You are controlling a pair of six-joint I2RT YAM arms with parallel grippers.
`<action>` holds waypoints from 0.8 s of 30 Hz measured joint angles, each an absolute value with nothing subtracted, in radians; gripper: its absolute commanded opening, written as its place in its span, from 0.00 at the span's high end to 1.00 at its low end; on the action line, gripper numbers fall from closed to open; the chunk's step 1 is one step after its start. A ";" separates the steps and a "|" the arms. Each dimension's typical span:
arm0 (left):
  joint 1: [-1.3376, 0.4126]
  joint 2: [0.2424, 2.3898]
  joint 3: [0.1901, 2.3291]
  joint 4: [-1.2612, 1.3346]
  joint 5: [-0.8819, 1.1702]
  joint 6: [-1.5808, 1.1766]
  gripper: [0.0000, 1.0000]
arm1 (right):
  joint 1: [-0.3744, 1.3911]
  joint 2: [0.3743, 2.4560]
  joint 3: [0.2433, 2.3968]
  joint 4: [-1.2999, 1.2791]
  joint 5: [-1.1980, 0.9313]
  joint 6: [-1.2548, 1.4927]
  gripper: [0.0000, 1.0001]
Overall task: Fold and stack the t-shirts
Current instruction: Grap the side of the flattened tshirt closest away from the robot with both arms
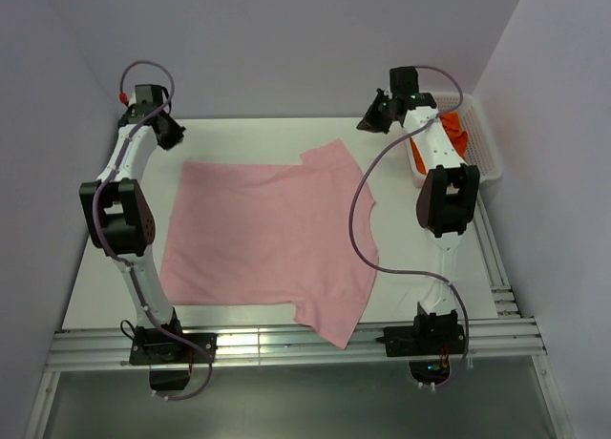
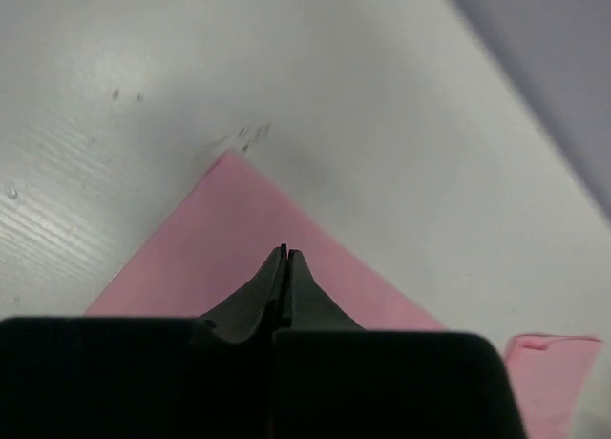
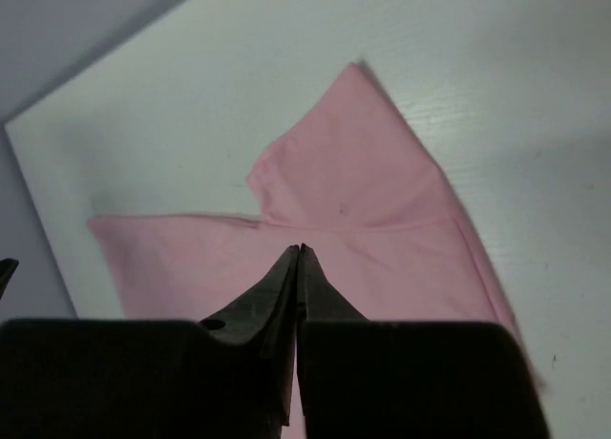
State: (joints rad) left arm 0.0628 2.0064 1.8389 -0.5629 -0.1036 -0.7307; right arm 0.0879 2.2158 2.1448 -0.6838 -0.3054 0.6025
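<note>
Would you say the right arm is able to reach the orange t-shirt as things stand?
Probably yes: the orange t-shirt lies uncovered in the open white basket, close beside the right gripper, whose jaws are shut for now.

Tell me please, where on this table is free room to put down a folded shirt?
Free: the strip of table between the pink t-shirt and the back wall. Crowded: the middle, under the shirt, and the far right corner, taken by the basket.
</note>
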 measured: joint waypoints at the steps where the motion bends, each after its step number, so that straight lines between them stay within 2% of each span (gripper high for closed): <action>1: 0.061 2.038 1.829 -0.587 -0.099 -0.729 1.00 | 0.094 2.223 2.141 -0.704 -0.299 0.601 1.00; 8: 0.052 2.239 1.843 -0.730 -0.053 -0.730 1.00 | 0.150 2.291 2.038 -0.824 -0.263 0.577 1.00; 14: 0.045 2.311 1.922 -0.794 -0.030 -0.730 1.00 | 0.170 2.351 2.030 -0.911 -0.226 0.582 1.00; 24: 0.046 2.523 2.271 -0.883 0.013 -0.726 0.99 | 0.157 2.559 2.325 -1.016 -0.201 0.636 1.00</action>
State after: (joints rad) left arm 0.0463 2.5233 2.2707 -0.8833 0.0128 -0.7258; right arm 0.1574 2.5591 2.3253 -1.0164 -0.2012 0.6361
